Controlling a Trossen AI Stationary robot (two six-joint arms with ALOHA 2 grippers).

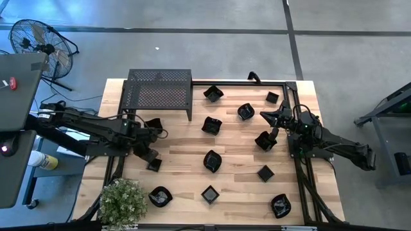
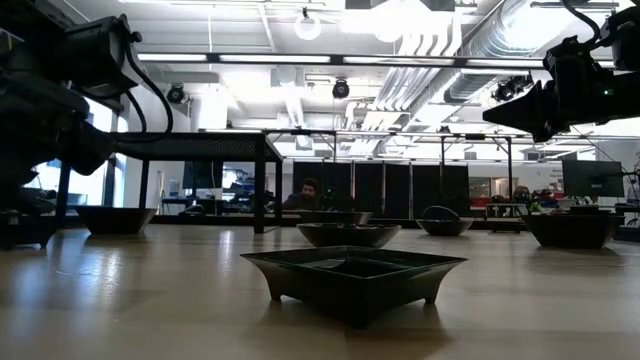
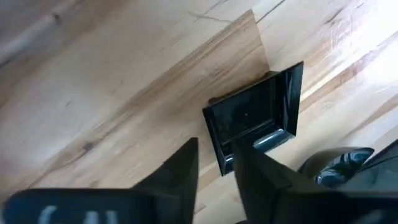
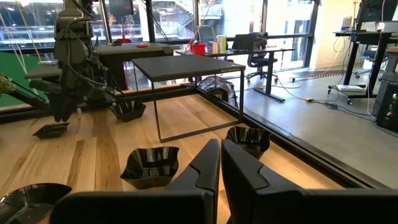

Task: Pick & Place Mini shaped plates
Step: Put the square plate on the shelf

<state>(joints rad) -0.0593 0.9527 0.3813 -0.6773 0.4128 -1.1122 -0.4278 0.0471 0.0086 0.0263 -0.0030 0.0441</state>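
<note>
Several tiny glossy black plates lie scattered on the wooden table (image 1: 237,186). My left gripper (image 1: 151,156) (image 3: 216,146) is open, pointing down at a small square plate (image 1: 154,165) (image 3: 255,115) that lies flat near the table's left side. In the left wrist view the plate's near corner shows in the gap between the fingers. My right gripper (image 1: 266,117) (image 4: 221,146) is shut and empty. It hangs raised over the table's right part, pointing toward the left, above a scalloped plate (image 1: 264,141). My left gripper comes from above with one finger (image 3: 255,168) over the square plate's near rim (image 3: 273,138) and the other (image 3: 180,168) outside it over bare wood. I cannot tell whether either finger touches the plate, which lies flat on the table.
A black perforated metal shelf (image 1: 159,93) (image 4: 186,65) stands on legs at the far left of the table. A potted plant (image 1: 121,202) sits at the near left corner. A black frame rail (image 1: 297,154) borders the right side. In the low view a square plate (image 2: 352,275) stands close.
</note>
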